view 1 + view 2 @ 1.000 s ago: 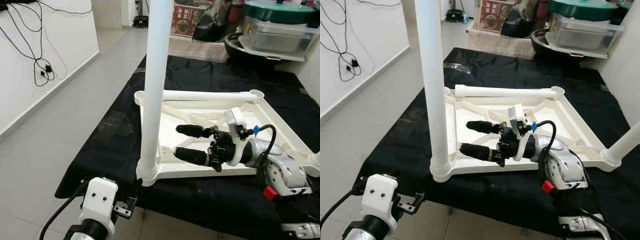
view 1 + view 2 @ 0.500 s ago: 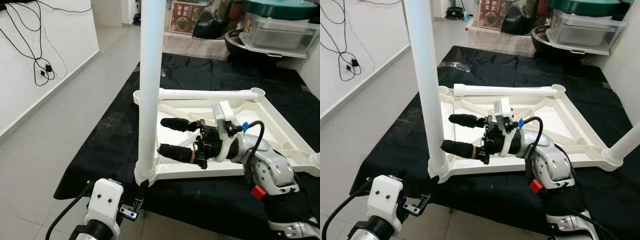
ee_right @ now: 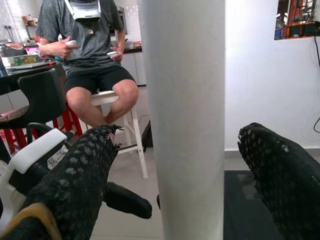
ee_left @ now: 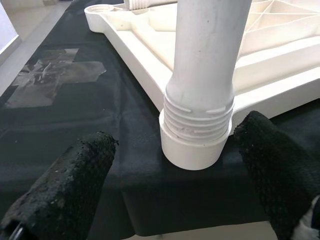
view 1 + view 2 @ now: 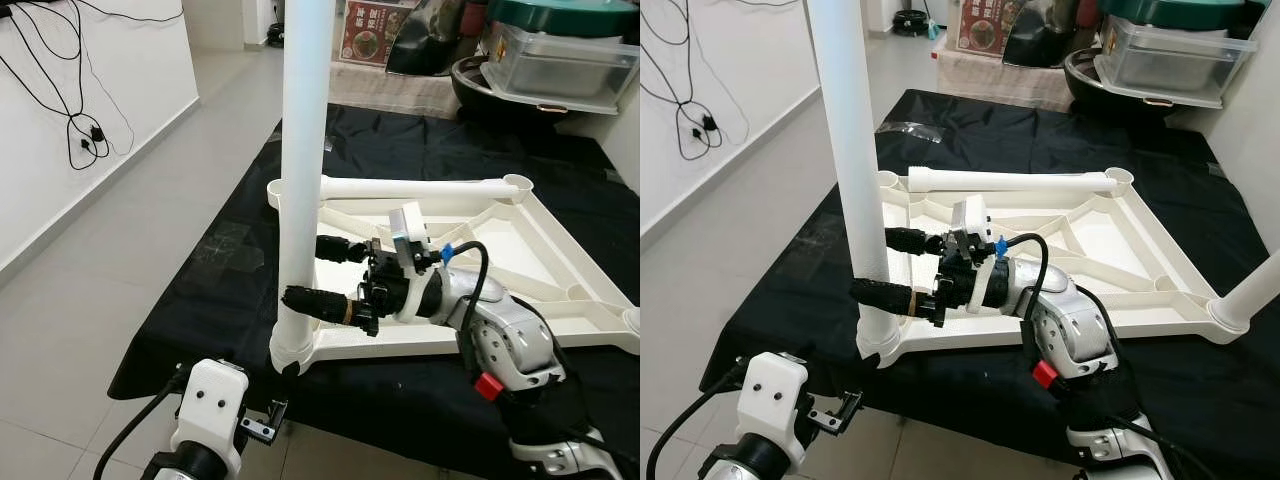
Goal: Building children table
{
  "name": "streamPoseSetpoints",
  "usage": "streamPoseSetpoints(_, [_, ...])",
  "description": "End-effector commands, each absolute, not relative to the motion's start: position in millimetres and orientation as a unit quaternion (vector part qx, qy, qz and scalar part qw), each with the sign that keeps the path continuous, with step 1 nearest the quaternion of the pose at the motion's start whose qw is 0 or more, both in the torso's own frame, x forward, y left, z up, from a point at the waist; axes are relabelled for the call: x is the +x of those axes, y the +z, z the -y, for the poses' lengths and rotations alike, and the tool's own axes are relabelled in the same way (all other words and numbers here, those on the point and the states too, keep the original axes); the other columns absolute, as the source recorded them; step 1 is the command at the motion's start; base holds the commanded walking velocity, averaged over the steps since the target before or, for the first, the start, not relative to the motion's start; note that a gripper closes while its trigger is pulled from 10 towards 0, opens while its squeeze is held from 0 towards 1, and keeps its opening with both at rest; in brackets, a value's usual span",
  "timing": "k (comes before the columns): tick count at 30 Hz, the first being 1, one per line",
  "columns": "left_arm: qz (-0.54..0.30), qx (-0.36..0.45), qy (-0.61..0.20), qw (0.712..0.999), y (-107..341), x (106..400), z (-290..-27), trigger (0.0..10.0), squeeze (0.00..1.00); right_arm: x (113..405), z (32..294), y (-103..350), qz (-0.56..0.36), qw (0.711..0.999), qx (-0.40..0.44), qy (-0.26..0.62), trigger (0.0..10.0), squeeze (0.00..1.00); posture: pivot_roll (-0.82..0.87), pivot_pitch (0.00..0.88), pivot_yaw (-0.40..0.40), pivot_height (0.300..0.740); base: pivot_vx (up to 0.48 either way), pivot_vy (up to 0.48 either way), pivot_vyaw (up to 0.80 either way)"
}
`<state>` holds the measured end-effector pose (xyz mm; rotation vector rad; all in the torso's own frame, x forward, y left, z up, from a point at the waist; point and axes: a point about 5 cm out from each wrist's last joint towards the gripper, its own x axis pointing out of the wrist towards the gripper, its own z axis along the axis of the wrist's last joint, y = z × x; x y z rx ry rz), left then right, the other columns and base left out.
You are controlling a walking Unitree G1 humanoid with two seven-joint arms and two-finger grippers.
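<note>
1. Right hand (image 5: 315,273) reaches sideways to the upright leg (image 5: 302,180), its fingers apart, one on each side of the shaft, not yet clamped.
2. That leg's long axis is vertical, seated in the near-left corner socket of the upturned tabletop (image 5: 520,330).
3. Left hand (image 4: 175,190) sits lower, fingers spread around the threaded base.
4. Open floor lies leftward.

Grey tile floor (image 5: 110,270) w/ black cloth (image 5: 420,150) spread over table beside it. White wall (image 5: 90,90) on left, black cables (image 5: 75,125) hanging down it. Far right: clear lidded tubs (image 5: 555,60) stacked, printed box (image 5: 365,20) beside. Right wrist view: person seated on white stool (image 3: 125,125), black chair (image 3: 37,95) nr, white wall (image 3: 265,80) behind. Bright, even light.
</note>
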<state>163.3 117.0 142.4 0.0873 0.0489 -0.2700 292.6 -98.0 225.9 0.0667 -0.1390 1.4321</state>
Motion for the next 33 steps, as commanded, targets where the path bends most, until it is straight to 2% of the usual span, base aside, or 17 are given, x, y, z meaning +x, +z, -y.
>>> streamPoseSetpoints(1, [-0.036,0.041,-0.141,0.989,137.4,161.0,-116.5,10.0,0.0,289.4,89.9,231.7,0.074,0.742,0.017,0.666,10.0,0.0,0.12,0.09,-0.06,0.74,0.0,0.0,0.0])
streamPoseSetpoints(9, [-0.05,0.048,-0.144,0.987,134.1,156.4,-120.0,10.0,0.0,287.9,80.4,231.8,0.078,0.738,0.011,0.67,10.0,0.0,0.12,0.086,-0.058,0.74,0.0,0.0,0.0])
streamPoseSetpoints(24, [-0.049,0.059,-0.162,0.984,130.8,150.6,-116.8,10.0,0.0,292.6,64.4,233.5,0.084,0.752,0.004,0.654,10.0,0.0,0.12,0.071,-0.062,0.74,0.0,0.0,0.0])
streamPoseSetpoints(33, [0.002,0.084,-0.194,0.977,144.2,149.6,-105.7,10.0,0.0,291.1,55.3,229.8,0.087,0.757,0.002,0.648,10.0,0.0,0.12,0.059,-0.062,0.74,0.0,0.0,0.0])
